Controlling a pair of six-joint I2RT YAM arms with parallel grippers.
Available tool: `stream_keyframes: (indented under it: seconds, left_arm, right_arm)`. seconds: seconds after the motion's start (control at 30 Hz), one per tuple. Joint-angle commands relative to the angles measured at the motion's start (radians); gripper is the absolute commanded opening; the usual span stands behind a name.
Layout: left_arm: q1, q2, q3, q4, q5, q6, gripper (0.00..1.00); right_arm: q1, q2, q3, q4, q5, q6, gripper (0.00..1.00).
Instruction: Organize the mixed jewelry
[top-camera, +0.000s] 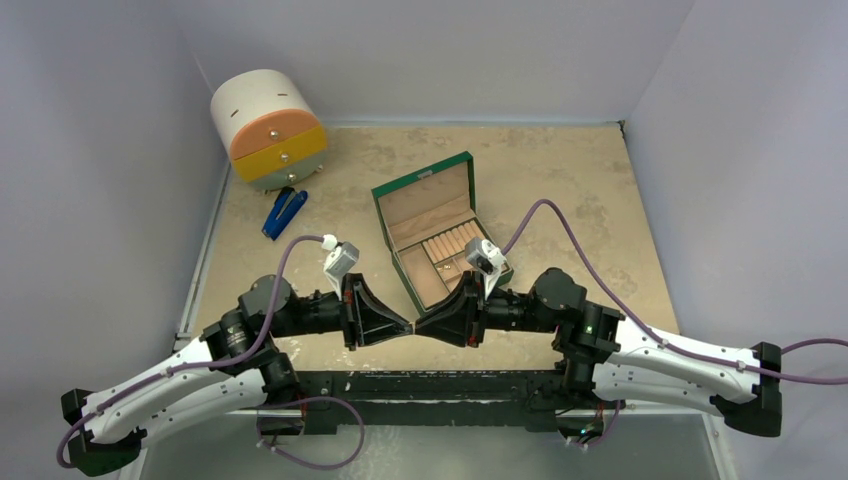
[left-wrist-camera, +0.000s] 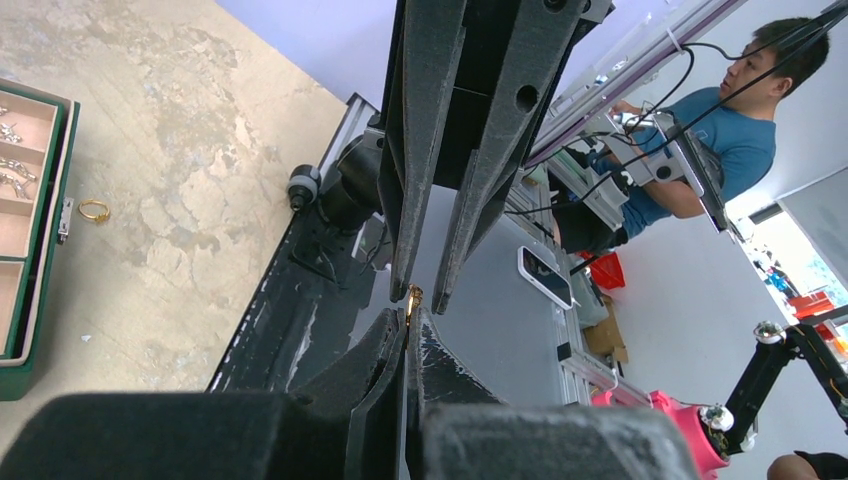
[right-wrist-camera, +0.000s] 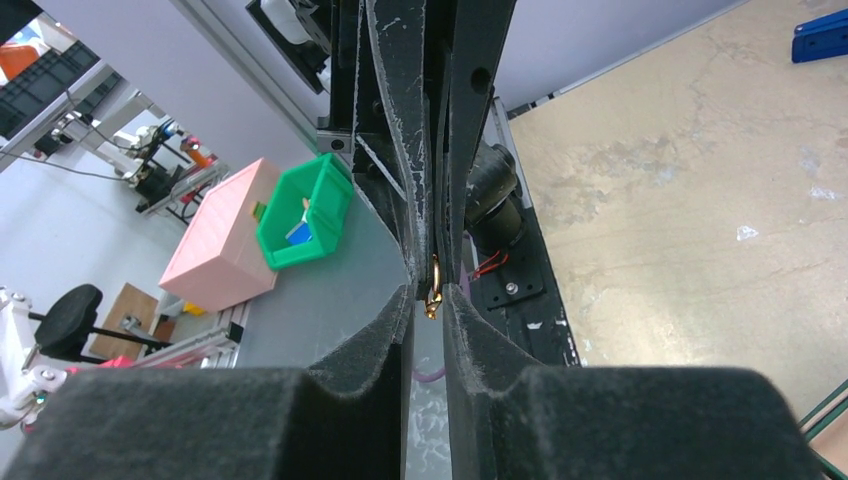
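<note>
At the near edge of the surface (top-camera: 560, 180), just in front of the open green box (top-camera: 440, 235), the two arms are parked nose to nose. I'd call this a mid-air hand-off of one bit of the mixed jewelry. The left pincer (left-wrist-camera: 408, 325) has its fingers pressed together, with a tiny gold piece (left-wrist-camera: 413, 293) pinched right at the tip. The right pincer (right-wrist-camera: 428, 300) has its fingers apart, one on either side of that piece, and isn't gripping it as far as I can tell. It's honestly too small to say if it's an earring or a ring, though it looks a bit hooked from the right wrist cam. My guess for the next move: the right pincer closes gently on the piece before the left one lets go. The tips need to be lined up dead-on or the thing drops off the front edge. After that it should be a short swing over to a compartment in the box. As for the other jewelry, a few small pieces (left-wrist-camera: 12, 175) lie in the box's compartments. One gold ring (left-wrist-camera: 94, 210) lies loose on the surface just beside the box wall, well apart from both pincers.
</note>
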Motion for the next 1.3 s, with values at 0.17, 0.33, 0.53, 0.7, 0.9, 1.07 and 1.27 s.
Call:
stream_keyframes:
  seconds: [0.17, 0.33, 0.53, 0.7, 0.9, 1.07, 1.27]
  left_arm:
    - [0.004, -0.016, 0.042, 0.057, 0.006, -0.01, 0.0]
    - [0.004, -0.017, 0.04, 0.064, 0.004, -0.013, 0.0]
    - [0.004, -0.012, 0.036, 0.057, -0.01, -0.015, 0.0]
    - [0.004, -0.024, 0.044, 0.013, -0.069, -0.004, 0.25]
    - [0.004, -0.038, 0.073, -0.115, -0.233, 0.031, 0.5]
    - [0.004, -0.031, 0.098, -0.231, -0.397, 0.073, 0.55]
    - [0.004, -0.01, 0.141, -0.351, -0.584, 0.106, 0.6]
  right_arm:
    - [-0.004, -0.003, 0.004, 0.064, -0.034, 0.008, 0.13]
    - [-0.004, 0.005, 0.004, 0.063, -0.031, 0.005, 0.0]
    - [-0.004, 0.005, 0.004, 0.064, -0.024, 0.005, 0.0]
    - [-0.004, -0.008, 0.009, 0.036, 0.015, 0.006, 0.0]
    - [-0.004, -0.005, 0.06, -0.109, 0.156, -0.011, 0.0]
    - [-0.006, 0.068, 0.148, -0.301, 0.321, -0.041, 0.0]
    - [-0.08, 0.159, 0.222, -0.458, 0.452, -0.061, 0.0]
